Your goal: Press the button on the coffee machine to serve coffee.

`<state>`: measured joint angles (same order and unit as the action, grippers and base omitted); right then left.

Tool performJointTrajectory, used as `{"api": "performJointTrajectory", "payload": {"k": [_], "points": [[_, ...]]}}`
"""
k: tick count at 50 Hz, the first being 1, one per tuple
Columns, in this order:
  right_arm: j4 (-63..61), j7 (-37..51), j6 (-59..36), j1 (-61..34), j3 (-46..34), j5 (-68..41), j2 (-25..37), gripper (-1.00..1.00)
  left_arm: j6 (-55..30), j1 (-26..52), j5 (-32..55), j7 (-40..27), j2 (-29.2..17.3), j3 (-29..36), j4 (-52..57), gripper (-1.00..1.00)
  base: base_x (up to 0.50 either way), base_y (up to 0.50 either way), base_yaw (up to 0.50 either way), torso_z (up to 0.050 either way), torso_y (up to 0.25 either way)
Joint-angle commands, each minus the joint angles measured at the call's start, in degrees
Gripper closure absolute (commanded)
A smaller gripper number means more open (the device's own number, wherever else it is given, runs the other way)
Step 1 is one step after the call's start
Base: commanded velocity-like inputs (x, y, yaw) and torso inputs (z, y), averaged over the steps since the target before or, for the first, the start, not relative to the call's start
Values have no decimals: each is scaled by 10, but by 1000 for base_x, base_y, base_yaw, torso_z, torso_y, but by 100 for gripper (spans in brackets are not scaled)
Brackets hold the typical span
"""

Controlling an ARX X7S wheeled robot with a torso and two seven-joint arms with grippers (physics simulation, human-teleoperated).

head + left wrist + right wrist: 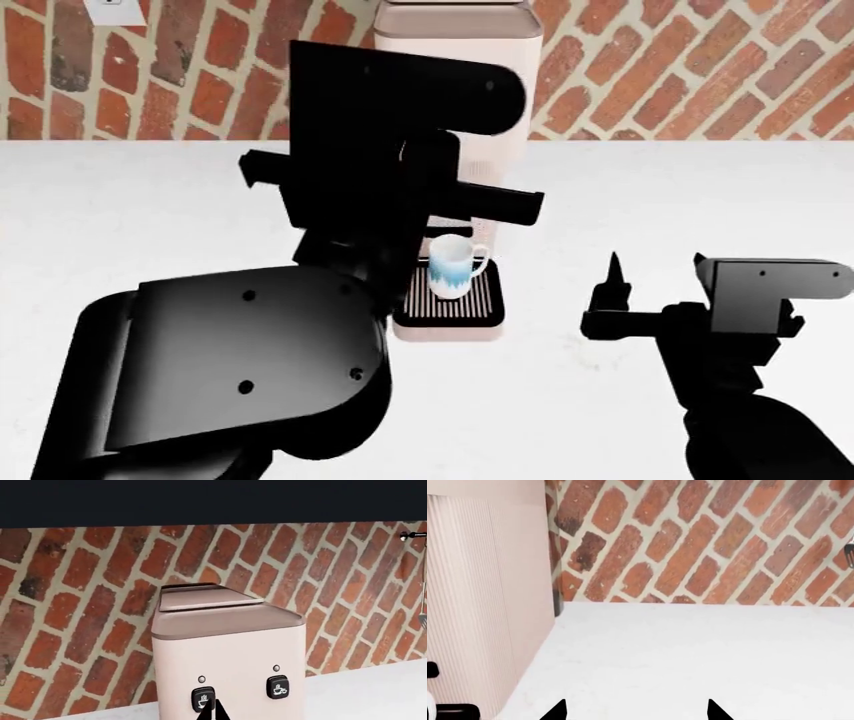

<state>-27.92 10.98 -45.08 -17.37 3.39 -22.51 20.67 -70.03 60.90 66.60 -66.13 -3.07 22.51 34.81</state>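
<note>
The coffee machine [457,60], a tall pale beige-pink box, stands at the far middle of the white counter [694,200], its back near the red brick wall [641,70]. A white-and-blue mug [454,265] sits on the machine's black slatted drip tray [461,300]. The left arm [387,180] reaches forward in front of the machine and hides much of its face in the head view. In the left wrist view, the left tool [212,711] shows as dark fingertips drawn narrow to one point at the left cup-icon button [203,698]; whether they touch it cannot be told. The right cup-icon button [277,687] lies beside it, apart from the tips. The right tool [657,275] hovers over bare counter to the right of the machine, its fingers spread wide and holding nothing.
</note>
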Motion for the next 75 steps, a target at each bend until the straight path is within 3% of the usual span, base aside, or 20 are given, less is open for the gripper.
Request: {"api": "performJointTrajectory", "payload": {"k": [1, 75], "points": [[6, 0, 5, 1, -4, 0, -1, -100, 34, 3, -34, 12, -9, 30, -21, 100, 0, 0, 0, 0, 0], [26, 6, 22, 7, -16, -9, 1, -100, 121, 10, -59, 61, -45, 92, -123, 100, 0, 0, 0, 0, 0]]}}
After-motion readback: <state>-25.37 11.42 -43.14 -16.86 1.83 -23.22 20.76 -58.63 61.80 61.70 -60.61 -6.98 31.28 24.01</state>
